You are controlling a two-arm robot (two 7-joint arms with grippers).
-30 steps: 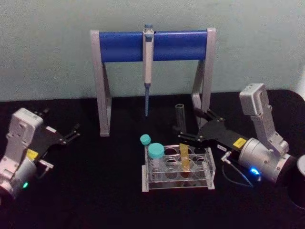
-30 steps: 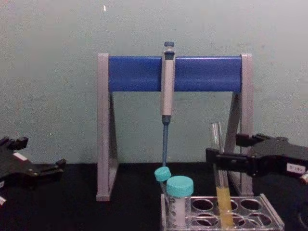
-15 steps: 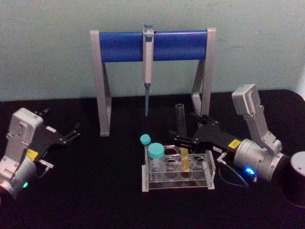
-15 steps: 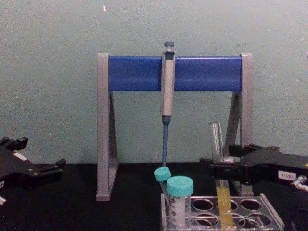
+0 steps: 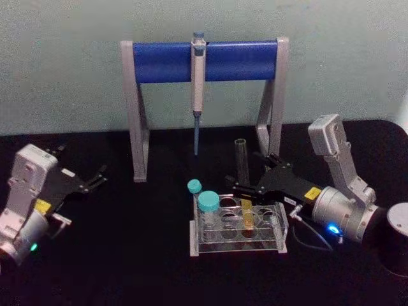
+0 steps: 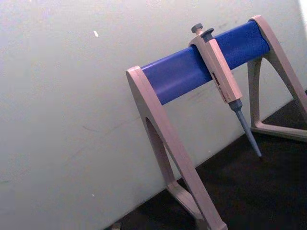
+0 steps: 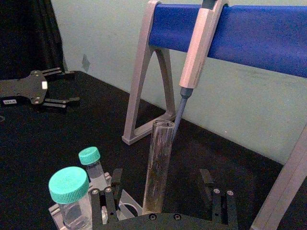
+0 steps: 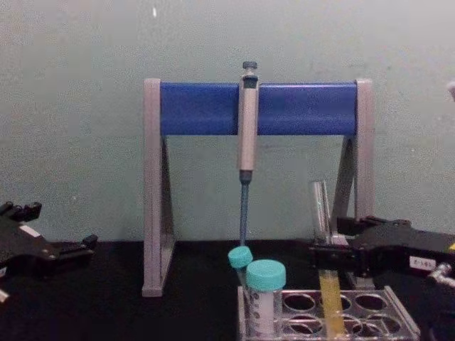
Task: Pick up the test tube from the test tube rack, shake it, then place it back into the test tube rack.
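Note:
The test tube [image 5: 241,162] stands upright in the clear test tube rack [image 5: 195,241], with yellow liquid [image 5: 247,215] in its lower part. My right gripper [image 5: 246,172] is open and straddles the tube's bare glass above the rack. In the right wrist view the tube [image 7: 159,163] rises in the gap of the gripper [image 7: 160,174], and neither finger [image 7: 108,201] touches it. From the chest, the tube [image 8: 320,206] shows with the gripper [image 8: 330,251] level with its middle. My left gripper [image 5: 98,176] is held open above the table at the far left.
Two teal-capped tubes [image 5: 208,203] stand in the rack's left end. Behind the rack is the grey-and-blue pipette stand [image 5: 236,60] with a pipette [image 5: 198,76] hanging from its bar. A dark round object [image 5: 398,239] sits at the right edge.
My right gripper has come lower and closer to the rack, sliding down around the tube. The tube stays in the rack. The left arm has not moved.

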